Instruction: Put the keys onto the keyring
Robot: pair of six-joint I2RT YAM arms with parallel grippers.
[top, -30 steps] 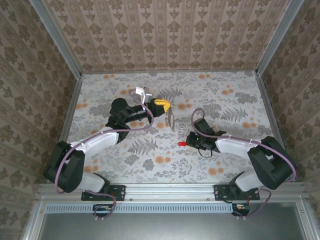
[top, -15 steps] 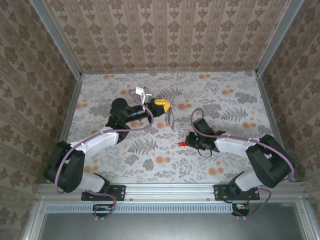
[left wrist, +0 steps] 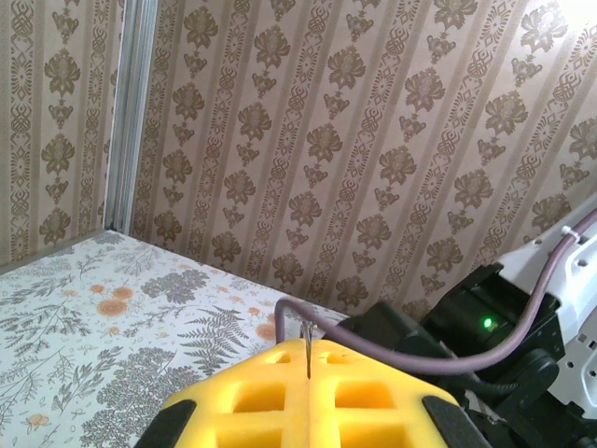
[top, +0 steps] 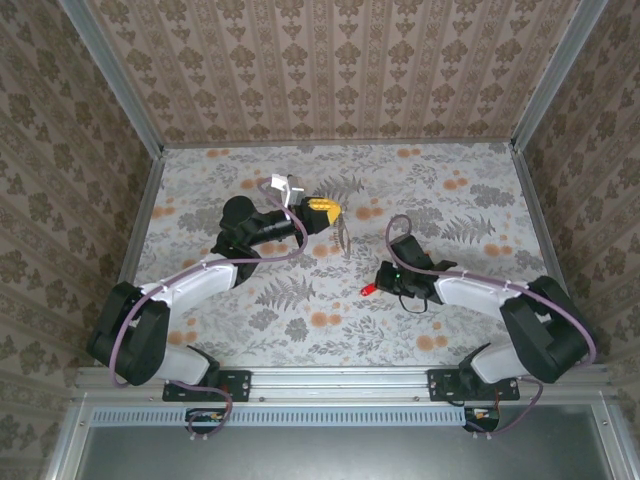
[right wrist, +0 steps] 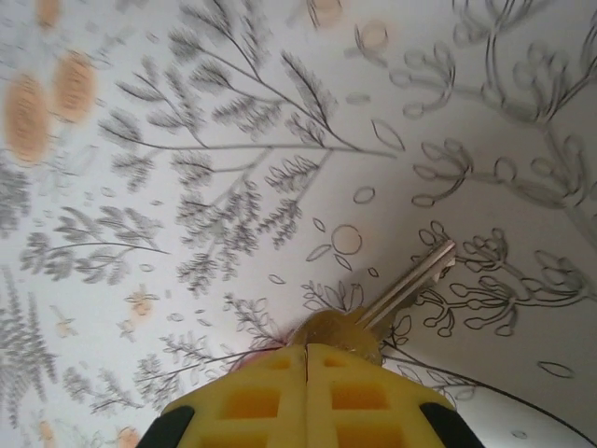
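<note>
My left gripper [top: 331, 211] is shut on the keyring [top: 345, 237], a thin loop hanging from its yellow pads above the middle of the table. In the left wrist view the keyring [left wrist: 307, 347] shows edge-on as a thin metal sliver pinched at the left gripper [left wrist: 308, 362]. My right gripper [top: 384, 282] is shut on the key [top: 368, 289], whose red end points left, a short way below and to the right of the ring. In the right wrist view the key [right wrist: 409, 284] sticks out silvery from the right gripper [right wrist: 306, 351], close over the floral tabletop.
The floral table [top: 450, 190] is walled by patterned panels at the back and sides. A metal rail [top: 340, 380] runs along the near edge by both arm bases. The right arm [left wrist: 490, 327] and a purple cable [left wrist: 392, 350] stand just beyond the left fingers.
My right gripper has shifted slightly to the right with the key still in it. The left gripper and keyring have stayed put.
</note>
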